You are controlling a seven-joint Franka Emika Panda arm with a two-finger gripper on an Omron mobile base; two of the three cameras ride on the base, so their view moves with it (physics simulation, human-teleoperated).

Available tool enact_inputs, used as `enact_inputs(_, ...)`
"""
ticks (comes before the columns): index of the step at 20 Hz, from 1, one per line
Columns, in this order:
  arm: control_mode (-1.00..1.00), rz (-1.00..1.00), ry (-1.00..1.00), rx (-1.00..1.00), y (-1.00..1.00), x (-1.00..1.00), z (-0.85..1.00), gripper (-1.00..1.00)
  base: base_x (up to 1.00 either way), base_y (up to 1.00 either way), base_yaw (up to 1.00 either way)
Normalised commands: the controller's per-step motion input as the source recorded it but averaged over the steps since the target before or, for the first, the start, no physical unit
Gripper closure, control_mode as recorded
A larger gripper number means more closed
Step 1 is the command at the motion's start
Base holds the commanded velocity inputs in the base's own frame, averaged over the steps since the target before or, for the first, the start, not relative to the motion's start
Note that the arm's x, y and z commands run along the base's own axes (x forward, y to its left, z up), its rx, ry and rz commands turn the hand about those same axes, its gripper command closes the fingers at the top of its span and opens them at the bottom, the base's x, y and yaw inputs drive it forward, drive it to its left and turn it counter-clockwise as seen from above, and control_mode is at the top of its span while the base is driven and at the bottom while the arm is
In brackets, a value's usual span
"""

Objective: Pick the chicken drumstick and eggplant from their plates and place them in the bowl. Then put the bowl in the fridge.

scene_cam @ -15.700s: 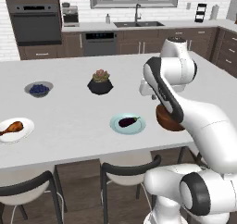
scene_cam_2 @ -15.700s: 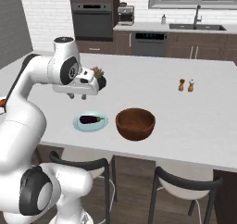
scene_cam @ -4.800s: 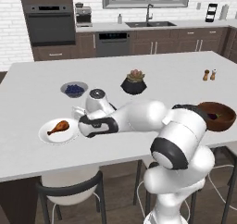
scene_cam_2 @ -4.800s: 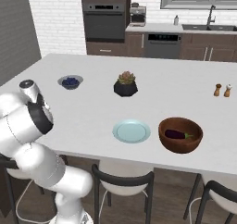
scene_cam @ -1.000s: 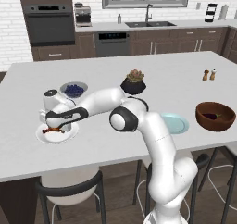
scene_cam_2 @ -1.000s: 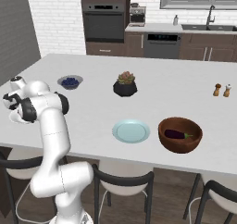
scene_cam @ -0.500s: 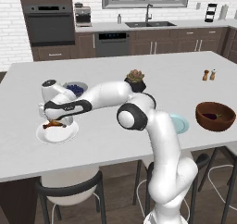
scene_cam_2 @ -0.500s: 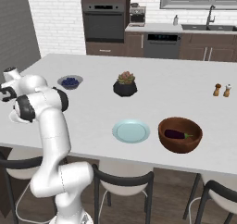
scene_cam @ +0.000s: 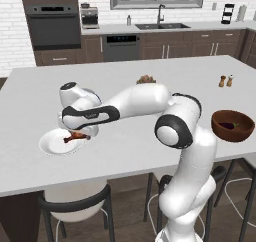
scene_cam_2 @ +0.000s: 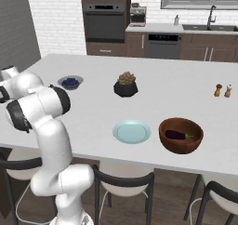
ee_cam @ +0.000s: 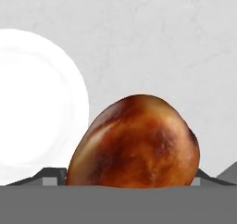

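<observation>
The chicken drumstick (ee_cam: 134,142) is a plump, glossy orange-brown lump with darker roasted patches, bulging up at the bottom middle of the hand view, right between the wide-spread finger tips. From the left base view it sits at mid-left under the gripper (scene_cam: 79,134), just above the smooth round white plate (scene_cam: 52,145); can't tell if it's truly gripped. The dark purple eggplant (scene_cam_2: 176,135) lies in the reddish wooden bowl (scene_cam_2: 181,142), lower right. No readable writing anywhere.
</observation>
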Motion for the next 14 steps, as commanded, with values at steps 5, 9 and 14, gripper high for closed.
enact_inputs(5, -1.0, 0.0, 0.0, 0.05, -1.0, -0.75, 0.07, 1.0, 0.0, 0.0, 0.0)
enact_inputs(9, -1.0, 0.0, 0.0, 0.06, -1.0, -0.54, 0.14, 1.0, 0.0, 0.0, 0.0)
enact_inputs(14, -1.0, 0.0, -0.07, 0.06, -1.0, -0.48, 0.29, 1.0, 0.0, 0.0, 0.0)
